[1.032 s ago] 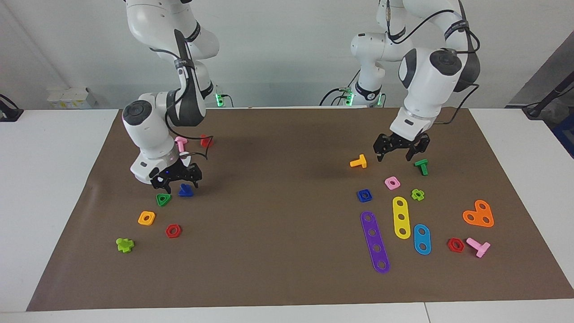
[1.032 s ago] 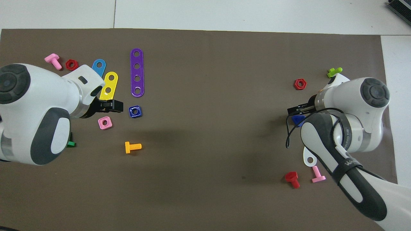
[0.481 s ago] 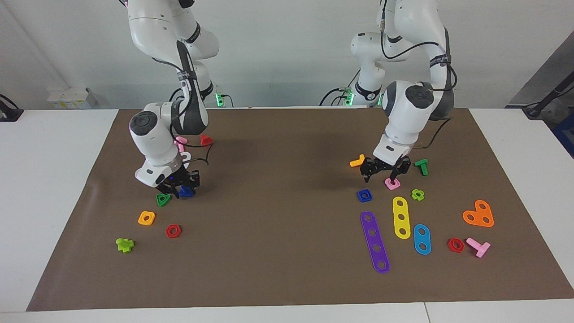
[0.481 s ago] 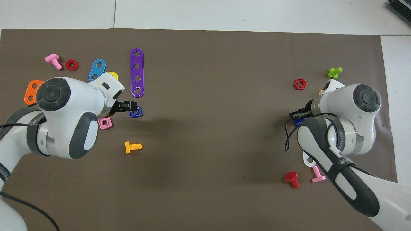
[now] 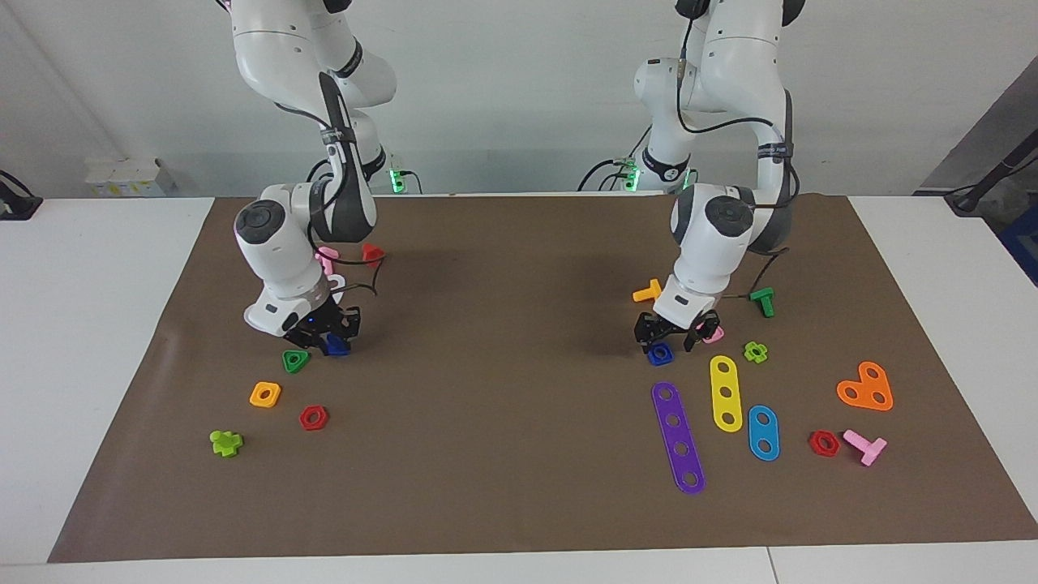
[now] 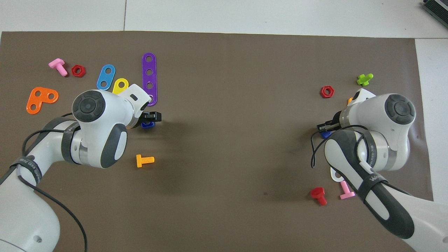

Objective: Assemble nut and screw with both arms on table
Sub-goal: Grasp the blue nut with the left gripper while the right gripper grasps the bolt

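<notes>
The dark-blue square nut (image 5: 658, 354) lies on the brown mat (image 5: 503, 389) at the left arm's end, and shows in the overhead view (image 6: 147, 125). My left gripper (image 5: 666, 339) is open and low right over it, one finger on each side; it also shows in the overhead view (image 6: 151, 118). The dark-blue screw (image 5: 335, 347) lies at the right arm's end and is partly covered in the overhead view (image 6: 326, 134). My right gripper (image 5: 328, 339) is down at the screw, also seen in the overhead view (image 6: 323, 127).
Beside the nut lie a pink square nut (image 5: 715, 335), an orange screw (image 5: 648, 292), a green screw (image 5: 762, 302), and purple (image 5: 678, 436) and yellow (image 5: 726, 392) strips. Beside the screw lie a green triangular nut (image 5: 295, 360), an orange square nut (image 5: 265, 394) and a red hex nut (image 5: 313, 417).
My left gripper has moved from over the pink nut down onto the blue nut. My right gripper has dropped lower onto the blue screw and then stayed there.
</notes>
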`<state>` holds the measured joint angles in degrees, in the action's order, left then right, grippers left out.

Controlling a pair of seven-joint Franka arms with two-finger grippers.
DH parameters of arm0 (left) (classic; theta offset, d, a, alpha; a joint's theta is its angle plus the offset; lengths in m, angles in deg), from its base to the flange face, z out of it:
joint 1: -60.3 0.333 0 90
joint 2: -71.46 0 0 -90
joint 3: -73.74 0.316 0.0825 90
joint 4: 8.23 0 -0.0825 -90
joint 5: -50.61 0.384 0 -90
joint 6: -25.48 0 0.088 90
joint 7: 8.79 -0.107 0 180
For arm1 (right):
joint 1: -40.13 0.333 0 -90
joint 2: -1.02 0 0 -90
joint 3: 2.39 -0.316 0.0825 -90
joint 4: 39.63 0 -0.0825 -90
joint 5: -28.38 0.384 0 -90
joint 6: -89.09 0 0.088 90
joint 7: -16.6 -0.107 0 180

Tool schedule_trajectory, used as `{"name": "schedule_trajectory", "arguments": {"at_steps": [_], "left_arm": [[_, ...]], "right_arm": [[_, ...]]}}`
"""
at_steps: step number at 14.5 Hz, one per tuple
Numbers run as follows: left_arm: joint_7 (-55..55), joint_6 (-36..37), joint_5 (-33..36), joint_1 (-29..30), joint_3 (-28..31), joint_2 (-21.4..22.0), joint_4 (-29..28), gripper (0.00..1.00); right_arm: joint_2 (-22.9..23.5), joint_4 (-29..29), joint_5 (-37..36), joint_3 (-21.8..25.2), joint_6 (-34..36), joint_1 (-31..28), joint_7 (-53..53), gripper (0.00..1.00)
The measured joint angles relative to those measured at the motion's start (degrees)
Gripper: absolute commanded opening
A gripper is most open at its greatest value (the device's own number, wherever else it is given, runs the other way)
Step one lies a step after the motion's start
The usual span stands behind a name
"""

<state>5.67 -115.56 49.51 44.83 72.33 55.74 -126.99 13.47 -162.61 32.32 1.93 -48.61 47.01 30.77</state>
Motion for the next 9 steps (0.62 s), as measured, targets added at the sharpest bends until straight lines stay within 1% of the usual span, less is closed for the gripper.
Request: {"name": "schedule_trajectory", "arguments": {"at_steps": [2,3,5,6,7,8,9], "left_arm": [[0.05,-0.13,0.0,-0.02,0.02,-0.3,0.01,0.75],[0.07,-0.13,0.0,-0.02,0.04,-0.29,0.01,0.72],[0.1,-0.13,0.0,-0.02,0.06,-0.31,-0.06,0.69],[0.1,-0.13,0.0,-0.02,0.06,-0.33,-0.1,0.69],[0.15,-0.13,0.0,-0.02,0.06,-0.36,-0.12,0.66],[0.23,-0.13,0.0,-0.02,0.06,-0.39,-0.16,0.65],[0.28,-0.13,0.0,-0.02,0.07,-0.43,-0.22,0.64]], "right_arm": [[-0.01,-0.15,0.0,0.01,0.02,-0.04,0.01,0.34],[-0.01,-0.25,0.0,0.01,0.02,-0.05,0.01,0.34],[-0.02,-0.43,0.0,0.01,0.02,-0.06,0.01,0.32],[-0.03,-0.51,0.0,0.01,0.02,-0.07,0.01,0.26],[-0.04,-0.56,0.0,0.01,0.02,-0.1,0.01,0.14],[-0.06,-0.58,0.0,0.01,0.02,-0.11,0.02,0.0],[-0.09,-0.58,0.02,0.01,0.02,-0.11,0.02,0.0]]}}
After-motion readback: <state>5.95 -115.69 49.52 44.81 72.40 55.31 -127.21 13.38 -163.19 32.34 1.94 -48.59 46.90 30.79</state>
